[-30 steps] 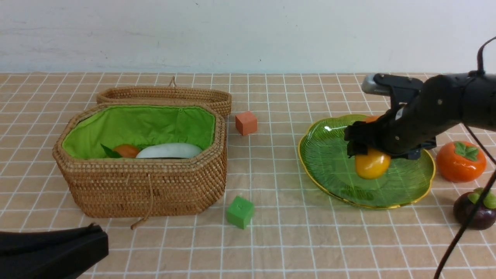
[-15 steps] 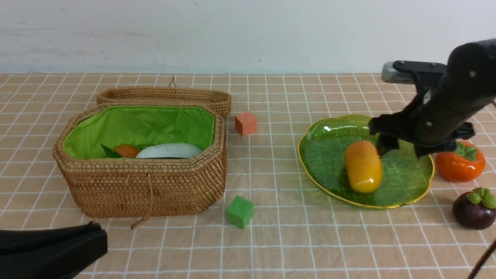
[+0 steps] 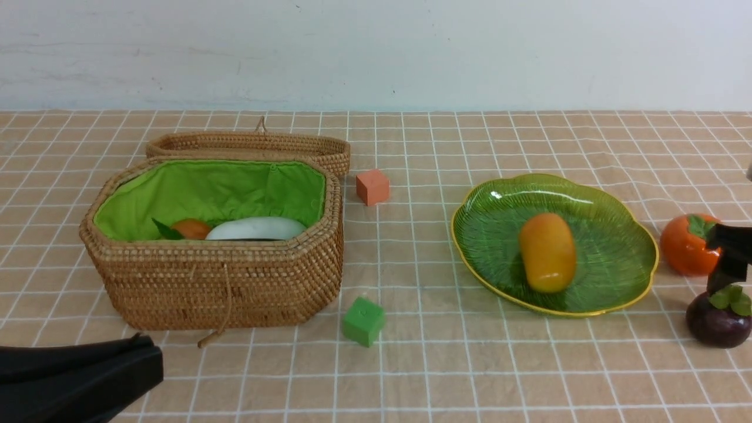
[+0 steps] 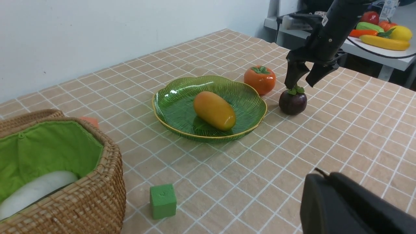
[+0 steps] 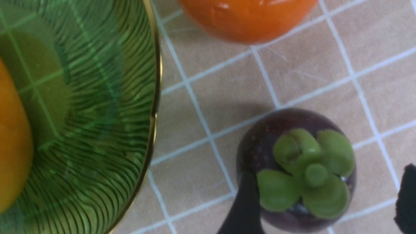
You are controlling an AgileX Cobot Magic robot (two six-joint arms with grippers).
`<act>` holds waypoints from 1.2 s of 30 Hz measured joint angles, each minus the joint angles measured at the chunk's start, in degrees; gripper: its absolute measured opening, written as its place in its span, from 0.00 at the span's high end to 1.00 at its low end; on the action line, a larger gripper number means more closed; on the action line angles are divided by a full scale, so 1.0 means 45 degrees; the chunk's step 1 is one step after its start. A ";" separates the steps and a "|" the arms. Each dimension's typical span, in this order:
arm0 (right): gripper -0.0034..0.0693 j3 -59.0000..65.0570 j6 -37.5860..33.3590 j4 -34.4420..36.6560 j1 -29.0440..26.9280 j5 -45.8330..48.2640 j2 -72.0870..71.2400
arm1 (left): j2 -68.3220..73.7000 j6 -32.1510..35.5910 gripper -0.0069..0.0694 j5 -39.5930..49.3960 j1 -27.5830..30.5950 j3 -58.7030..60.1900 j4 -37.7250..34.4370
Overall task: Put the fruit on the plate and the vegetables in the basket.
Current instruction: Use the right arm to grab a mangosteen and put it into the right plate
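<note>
The yellow-orange mango point(image 3: 547, 251) lies alone on the green glass plate point(image 3: 623, 264). To the plate's right, the orange persimmon point(image 3: 681, 247) and the dark purple mangosteen point(image 3: 717, 320) stand on the cloth. My right gripper point(image 4: 299, 84) hangs open just above the mangosteen point(image 5: 292, 162). One finger point(image 5: 243, 208) is close by its side and the other point(image 5: 406, 198) is well apart. The wicker basket point(image 3: 223, 288) holds the white radish point(image 3: 255, 228) and a small orange fruit point(image 3: 191, 228). My left gripper point(image 3: 150, 364) is shut and empty near the table's front left.
The basket's lid point(image 3: 252, 144) lies open behind it. An orange cube point(image 3: 372, 186) sits between basket and plate, and a green cube point(image 3: 364, 321) sits nearer the front. A side table with other toy produce point(image 4: 383, 32) stands beyond the table's right edge.
My right gripper let go of the mango, which now lies on the plate. It then moved right, past the persimmon, to above the mangosteen. The left arm stayed still.
</note>
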 joint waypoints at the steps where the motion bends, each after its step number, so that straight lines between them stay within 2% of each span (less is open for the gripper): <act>1: 0.12 0.0000 -0.0079 0.0061 -0.0001 -0.0190 0.0180 | 0.0000 0.0000 0.91 0.0000 0.0000 0.0000 -0.0012; 6: 0.10 0.0009 -0.0187 0.0222 -0.0001 -0.0747 0.1149 | 0.0000 0.0000 0.91 0.0000 0.0000 0.0000 -0.0136; 11: 0.14 0.0023 -0.0201 0.0228 -0.0001 -0.1303 0.2134 | 0.0000 -0.0010 0.91 0.0000 0.0000 0.0000 -0.0181; 25: 0.19 -0.0193 -0.0255 0.0181 -0.0001 -0.1074 0.2485 | 0.0000 -0.0010 0.90 0.0000 0.0000 0.0000 -0.0181; 30: 0.19 -0.0234 -0.0551 0.0181 -0.0001 -0.0772 0.2280 | 0.0000 -0.0010 0.90 0.0000 0.0000 0.0000 -0.0181; 33: 0.19 -0.0007 -0.0606 0.0153 -0.0001 0.0302 0.1732 | 0.0000 -0.0010 0.90 0.0000 0.0000 0.0000 -0.0181; 36: 0.19 0.0062 -0.0528 0.0302 0.0233 0.0792 -0.0193 | 0.0000 -0.0010 0.90 0.0000 0.0000 0.0000 -0.0181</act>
